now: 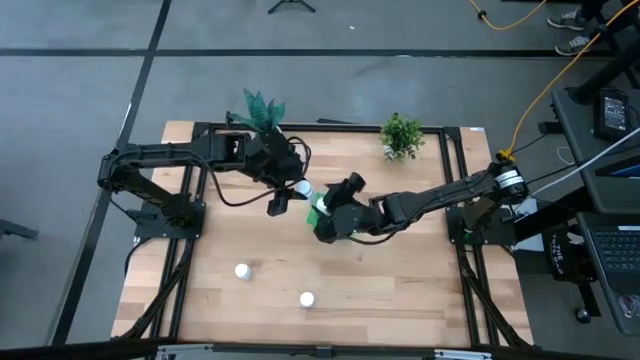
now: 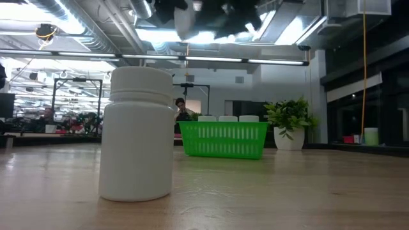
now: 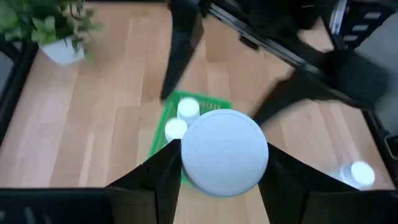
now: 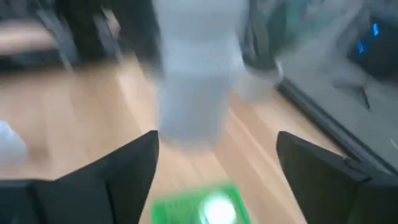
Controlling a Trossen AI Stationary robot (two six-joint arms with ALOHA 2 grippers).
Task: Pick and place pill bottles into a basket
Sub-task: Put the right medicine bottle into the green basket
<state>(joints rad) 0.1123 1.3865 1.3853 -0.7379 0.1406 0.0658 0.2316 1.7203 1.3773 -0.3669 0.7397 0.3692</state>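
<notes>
1. Found the left gripper [image 1: 296,190] clamped narrow on one pill bottle [image 3: 224,152], cap up, long axis upright, hanging just off the basket's [image 2: 223,140] edge on the left arm's side.
2. Judged the coming move to turn on this: basket lying below and slightly ahead of the held bottle, so a short carry over the rim, then release.
3. Noted three caps [image 3: 188,109] already inside the basket, two at its end away from the held bottle.
4. Found the right gripper [image 4: 217,140] directly above the basket, fingers spread wide, holding nothing, crowding the drop spot.
5. Counted two loose bottles [image 1: 242,271] [image 1: 307,298] standing well apart from the basket, toward the table's front.
</notes>
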